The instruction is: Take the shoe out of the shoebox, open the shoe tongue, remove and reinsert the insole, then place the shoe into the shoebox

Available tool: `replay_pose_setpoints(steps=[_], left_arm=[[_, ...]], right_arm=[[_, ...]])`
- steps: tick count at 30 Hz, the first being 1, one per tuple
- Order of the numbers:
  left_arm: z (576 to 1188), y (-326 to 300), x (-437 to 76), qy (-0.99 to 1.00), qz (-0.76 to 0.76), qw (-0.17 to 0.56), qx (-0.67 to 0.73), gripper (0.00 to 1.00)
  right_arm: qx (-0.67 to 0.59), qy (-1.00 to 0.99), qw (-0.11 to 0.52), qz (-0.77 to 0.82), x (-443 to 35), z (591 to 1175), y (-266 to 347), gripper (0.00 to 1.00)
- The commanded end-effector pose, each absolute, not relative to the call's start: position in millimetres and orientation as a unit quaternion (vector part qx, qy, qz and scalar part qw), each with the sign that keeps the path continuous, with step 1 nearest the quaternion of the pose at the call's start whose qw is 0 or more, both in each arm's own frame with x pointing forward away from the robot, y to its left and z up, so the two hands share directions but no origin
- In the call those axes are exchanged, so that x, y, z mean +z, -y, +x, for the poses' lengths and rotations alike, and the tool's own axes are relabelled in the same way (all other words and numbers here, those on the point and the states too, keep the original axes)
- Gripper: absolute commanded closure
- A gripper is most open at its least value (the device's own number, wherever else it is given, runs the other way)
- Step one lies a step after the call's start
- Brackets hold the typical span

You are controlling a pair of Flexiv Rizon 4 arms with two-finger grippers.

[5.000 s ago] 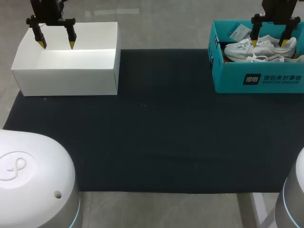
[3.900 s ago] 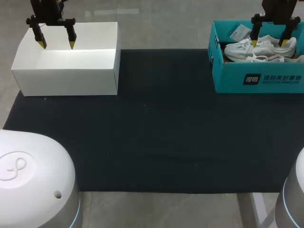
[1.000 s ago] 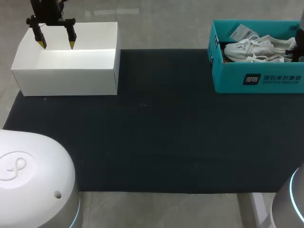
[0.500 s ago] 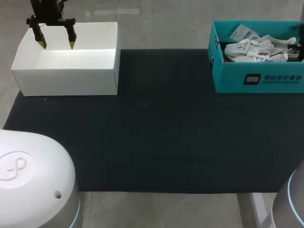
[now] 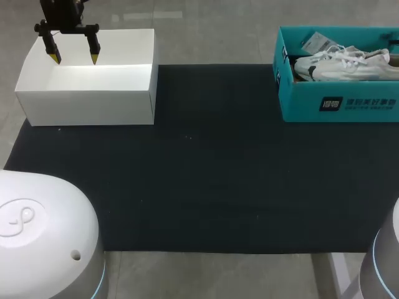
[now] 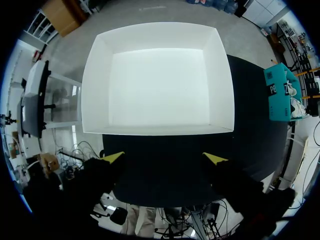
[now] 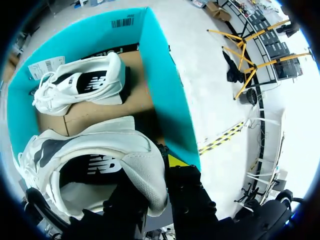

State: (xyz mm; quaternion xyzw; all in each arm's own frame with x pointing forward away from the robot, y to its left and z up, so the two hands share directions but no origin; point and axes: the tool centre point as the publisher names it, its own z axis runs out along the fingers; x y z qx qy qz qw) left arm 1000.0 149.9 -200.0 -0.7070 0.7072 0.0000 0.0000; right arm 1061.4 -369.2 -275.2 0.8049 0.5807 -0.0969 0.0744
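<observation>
Right fingers clamp shoe heel over shoebox.

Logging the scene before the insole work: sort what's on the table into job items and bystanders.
Job in hand:
white shoe, heel gripped by the right pincer
teal shoebox

Lying about:
second shoe and paper tag in the shoebox
white box under the open left pincer
black mat

White box: open-topped, upright, at the far left corner of the dark mat, which lies flat with few pale specks.
</observation>
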Motion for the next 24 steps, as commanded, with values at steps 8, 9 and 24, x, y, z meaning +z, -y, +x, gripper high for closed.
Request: replay_pose_setpoints(steps=[8,9,24], left_arm=[[1000.0,-149.9,-200.0,-0.707,-0.707,0.000,0.000,0.00],[1000.0,-149.9,-200.0,-0.707,-0.707,0.000,0.000,0.00],[1000.0,-149.9,-200.0,-0.707,-0.707,0.000,0.000,0.00]], right_arm=[[-0.081,-0.563,0.091,0.817,-200.6,1062.1,363.2,1.00],[-0.080,-0.562,0.091,0.818,-196.2,1061.8,362.7,1.00],[-0.065,-0.548,0.104,0.827,-154.0,1057.1,344.1,1.00]])
